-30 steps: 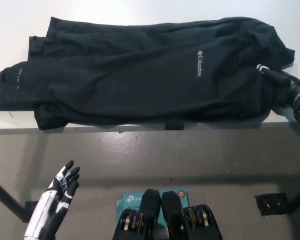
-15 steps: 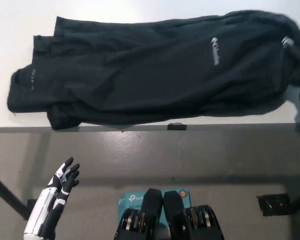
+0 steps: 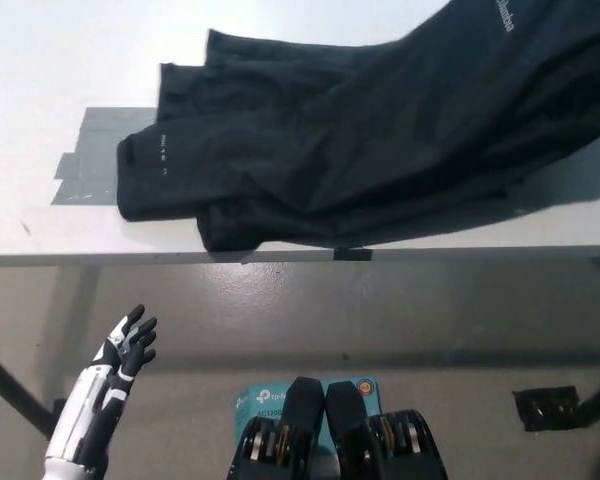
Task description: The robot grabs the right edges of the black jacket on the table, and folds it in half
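Nearest the camera, below the near edge of the white rectangular table [image 3: 40,235], the white left hand [image 3: 120,362] is seen at the lower left over the grey floor [image 3: 380,320]; it is raised with its dark fingers [image 3: 138,333] spread apart, and nothing is held in it. A teal cardboard box [image 3: 265,400] lies on the floor further right, also below the table edge. On the table, the black fabric jacket [image 3: 380,150] reaches from the left part of the table to its right side, with its right end lifted off the table; its lower hem reaches the near edge, and white lettering [image 3: 505,15] is visible on its far right part. A patch of grey tape [image 3: 95,150] is stuck to the table just left of the jacket. The right hand is out of view, so the state of its fingers cannot be told.
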Controlling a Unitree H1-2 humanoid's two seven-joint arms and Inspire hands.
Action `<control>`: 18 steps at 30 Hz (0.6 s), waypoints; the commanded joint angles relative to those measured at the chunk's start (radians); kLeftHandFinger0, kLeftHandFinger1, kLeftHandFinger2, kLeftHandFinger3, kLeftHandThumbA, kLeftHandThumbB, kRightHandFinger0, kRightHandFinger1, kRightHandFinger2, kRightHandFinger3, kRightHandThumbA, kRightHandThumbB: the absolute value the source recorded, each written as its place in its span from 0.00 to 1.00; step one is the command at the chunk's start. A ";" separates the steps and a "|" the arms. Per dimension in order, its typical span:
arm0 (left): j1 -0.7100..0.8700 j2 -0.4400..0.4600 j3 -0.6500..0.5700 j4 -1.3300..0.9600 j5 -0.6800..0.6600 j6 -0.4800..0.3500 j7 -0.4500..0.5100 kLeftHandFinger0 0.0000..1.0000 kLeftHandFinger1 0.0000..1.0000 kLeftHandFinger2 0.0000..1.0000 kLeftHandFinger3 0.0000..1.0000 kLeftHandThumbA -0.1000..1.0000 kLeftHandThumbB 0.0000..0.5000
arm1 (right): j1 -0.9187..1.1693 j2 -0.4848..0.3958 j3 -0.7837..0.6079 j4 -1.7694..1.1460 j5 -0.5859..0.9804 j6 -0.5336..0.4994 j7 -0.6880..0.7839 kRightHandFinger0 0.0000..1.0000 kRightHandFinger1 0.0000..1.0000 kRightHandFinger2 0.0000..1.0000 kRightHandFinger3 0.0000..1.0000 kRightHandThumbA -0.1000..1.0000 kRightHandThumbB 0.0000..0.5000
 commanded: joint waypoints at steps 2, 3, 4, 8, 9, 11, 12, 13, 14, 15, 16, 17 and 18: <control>-0.015 0.021 0.000 -0.018 0.009 -0.016 -0.014 1.00 1.00 1.00 1.00 0.91 0.07 | -0.111 -0.005 0.145 -0.154 -0.076 -0.001 0.077 0.00 0.29 0.71 0.56 0.00 0.31; -0.015 0.021 0.000 -0.020 0.010 -0.012 -0.013 1.00 1.00 1.00 1.00 0.92 0.07 | -0.116 0.006 0.167 -0.180 -0.075 0.020 0.074 0.00 0.31 0.76 0.62 0.00 0.31; -0.016 0.022 0.000 -0.022 0.011 -0.011 -0.012 1.00 1.00 1.00 1.00 0.91 0.04 | -0.126 0.020 0.216 -0.201 -0.090 0.015 0.110 0.00 0.33 0.78 0.64 0.00 0.32; -0.018 0.020 0.001 -0.026 0.008 -0.010 -0.010 1.00 1.00 1.00 1.00 0.90 0.00 | -0.149 0.062 0.374 -0.255 -0.177 0.007 0.142 0.02 0.40 0.81 0.70 0.00 0.34; -0.016 0.021 0.002 -0.026 0.000 -0.010 -0.013 1.00 1.00 1.00 1.00 0.89 0.00 | -0.159 0.078 0.433 -0.239 -0.205 -0.029 0.179 0.04 0.42 0.81 0.69 0.00 0.37; -0.017 0.022 0.002 -0.026 -0.002 -0.012 -0.015 1.00 1.00 1.00 1.00 0.89 0.00 | -0.175 0.101 0.524 -0.232 -0.262 -0.059 0.205 0.07 0.47 0.82 0.68 0.00 0.37; -0.016 0.023 0.001 -0.025 0.000 -0.013 -0.015 1.00 1.00 1.00 1.00 0.89 0.00 | -0.180 0.108 0.570 -0.237 -0.290 -0.061 0.212 0.06 0.49 0.83 0.72 0.00 0.38; -0.015 0.023 0.000 -0.027 0.002 -0.011 -0.016 1.00 1.00 1.00 1.00 0.90 0.00 | -0.190 0.130 0.636 -0.245 -0.337 -0.068 0.226 0.02 0.50 0.85 0.83 0.00 0.37; -0.013 0.025 -0.001 -0.030 0.003 -0.009 -0.016 1.00 1.00 1.00 1.00 0.90 0.00 | -0.195 0.144 0.685 -0.257 -0.369 -0.064 0.221 0.02 0.50 0.86 0.87 0.00 0.38; -0.011 0.028 -0.004 -0.027 0.017 -0.015 -0.014 1.00 1.00 1.00 1.00 0.91 0.00 | -0.207 0.169 0.724 -0.247 -0.394 -0.065 0.214 0.02 0.50 0.86 0.88 0.00 0.37; -0.009 0.029 -0.005 -0.028 0.015 -0.013 -0.016 1.00 1.00 1.00 1.00 0.92 0.01 | -0.222 0.205 0.756 -0.214 -0.406 -0.108 0.224 0.02 0.45 0.80 0.87 0.00 0.36; -0.008 0.031 -0.008 -0.030 0.023 -0.006 -0.016 1.00 1.00 1.00 1.00 0.93 0.01 | -0.237 0.227 0.796 -0.199 -0.434 -0.118 0.229 0.00 0.43 0.77 0.87 0.00 0.36; -0.006 0.031 -0.009 -0.031 0.027 -0.001 -0.015 1.00 1.00 1.00 1.00 0.93 0.00 | -0.247 0.245 0.833 -0.193 -0.459 -0.133 0.228 0.01 0.43 0.77 0.84 0.00 0.37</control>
